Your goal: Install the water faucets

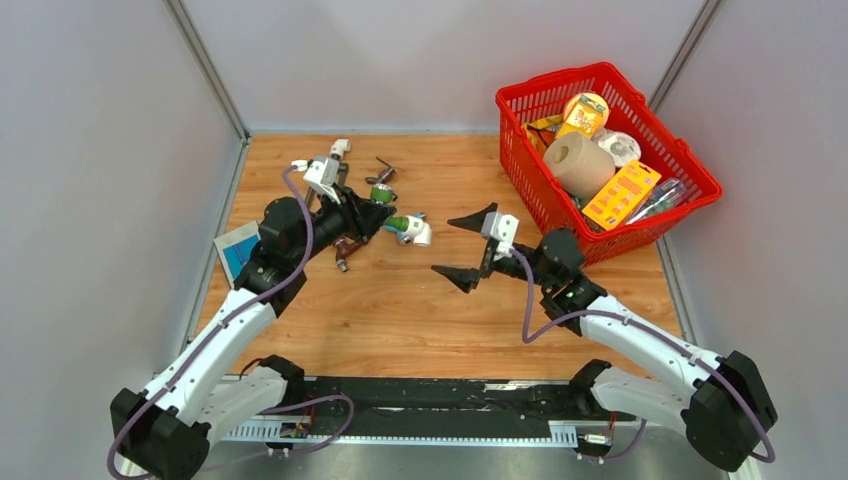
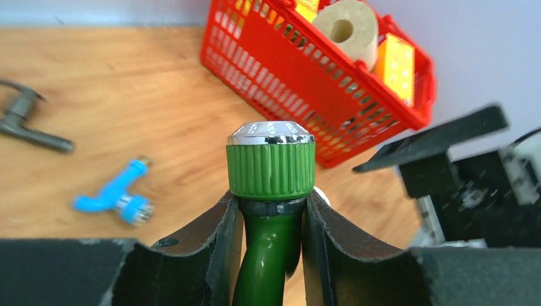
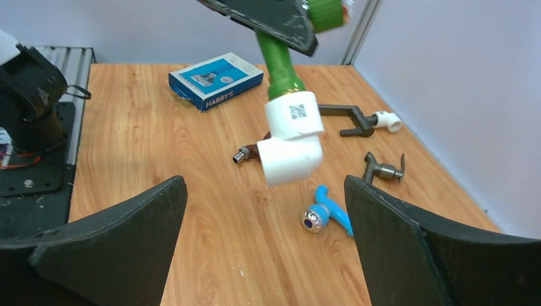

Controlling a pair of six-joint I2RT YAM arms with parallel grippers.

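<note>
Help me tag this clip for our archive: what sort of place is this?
Most likely a robotics lab test cell, not a real plumbing site: a wooden table boxed in by plain grey panels, two robot arms bolted at its edge, and a red basket of assorted goods.

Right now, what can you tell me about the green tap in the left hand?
The green tap is glossy plastic by its look, with a ribbed green collar and a chrome-looking cap. The left hand pinches its neck between both fingers, just below the collar. Its other end sits in a white elbow fitting bearing a square code sticker. The pair hangs tilted, seemingly clear of the wooden table.
</note>
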